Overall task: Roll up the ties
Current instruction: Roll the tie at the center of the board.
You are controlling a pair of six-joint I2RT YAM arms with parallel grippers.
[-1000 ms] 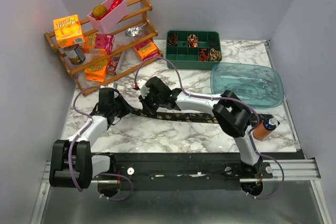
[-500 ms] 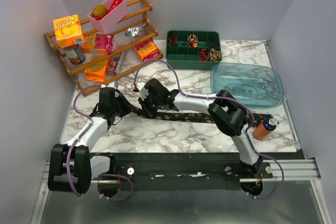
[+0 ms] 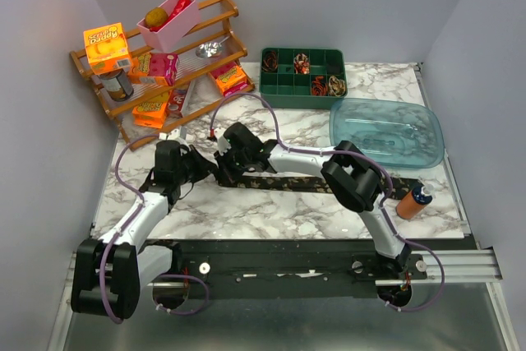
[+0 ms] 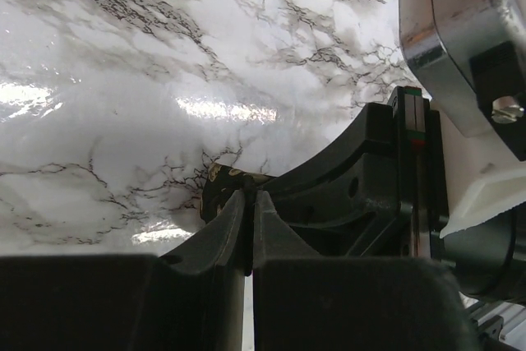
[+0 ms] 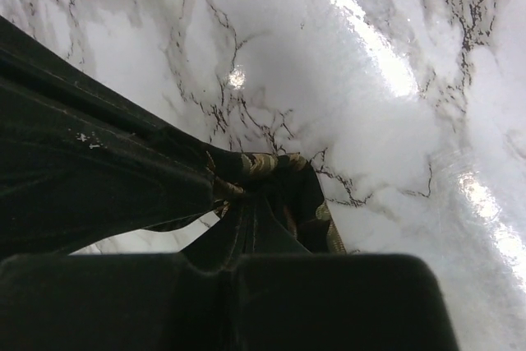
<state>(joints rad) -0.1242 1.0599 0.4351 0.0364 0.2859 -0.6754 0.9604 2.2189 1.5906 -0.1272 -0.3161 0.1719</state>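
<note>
A long dark tie (image 3: 300, 183) with a small gold pattern lies flat across the marble table, running right toward the orange bottle. Its left end is bunched between both grippers. My left gripper (image 3: 200, 169) is shut on the tie's tip (image 4: 215, 180), pinching it between the fingertips. My right gripper (image 3: 224, 168), right beside it, is shut on a fold of the tie (image 5: 311, 196). Several small rolled ties (image 3: 319, 85) sit in compartments of the green tray (image 3: 279, 86) at the back.
A wooden rack (image 3: 215, 41) with colourful boxes and a pink bin (image 3: 168, 22) stands at the back left. A clear blue tub (image 3: 386, 131) lies at the right. An orange bottle (image 3: 408, 201) stands near the right arm's base.
My right gripper's jaws have closed the last bit onto the tie fold. Both grippers have shifted only slightly, with the tie's left end still between them.
</note>
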